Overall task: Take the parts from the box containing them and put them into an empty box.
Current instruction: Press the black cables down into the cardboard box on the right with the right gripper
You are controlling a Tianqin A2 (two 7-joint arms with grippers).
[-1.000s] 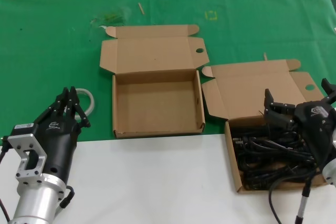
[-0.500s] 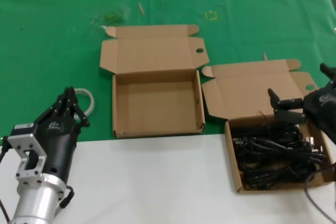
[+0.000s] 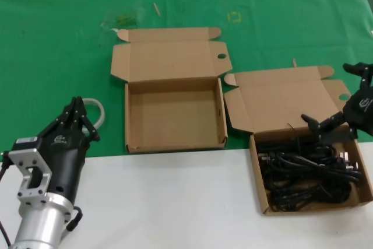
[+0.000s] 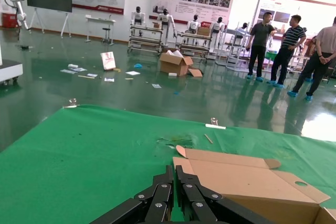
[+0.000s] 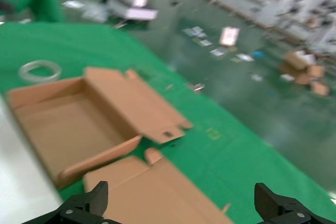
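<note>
At the right edge of the head view, hovering over the back of the brown cardboard mailer box full of cords (image 3: 265,193): the black right gripper (image 3: 341,94), fingers (image 3: 319,124) spreading wide apart and gripping nothing, one fingertip reaching down toward the tray's rear wall, the other pointing up beyond the open lid. In the right wrist view, showing only two black fingertips (image 5: 84,205) far apart at the frame's lower corners.

Inside that tray, lying in a dense tangle: the black rubber-coated cords with plugs (image 3: 306,173), filling most of the floor, none lifted out. Box sitting partly on the white front strip of the table (image 3: 175,202), its hinged lid leaning back over the green cloth (image 3: 58,45).

Just left of it, near but not touching: the empty brown cardboard mailer box (image 3: 175,115), floor bare, lid folded back flat with a round thumb hole at its right end, tray resting on the green cloth with its front wall along the white strip.

At lower left, parking over the table edge: the left gripper (image 3: 77,114) on its silver-and-black arm, fingers (image 4: 173,203) pressing together and empty. Just beyond its tip, lying on the cloth, well apart from both boxes: a whitish tube ring (image 3: 100,112).
</note>
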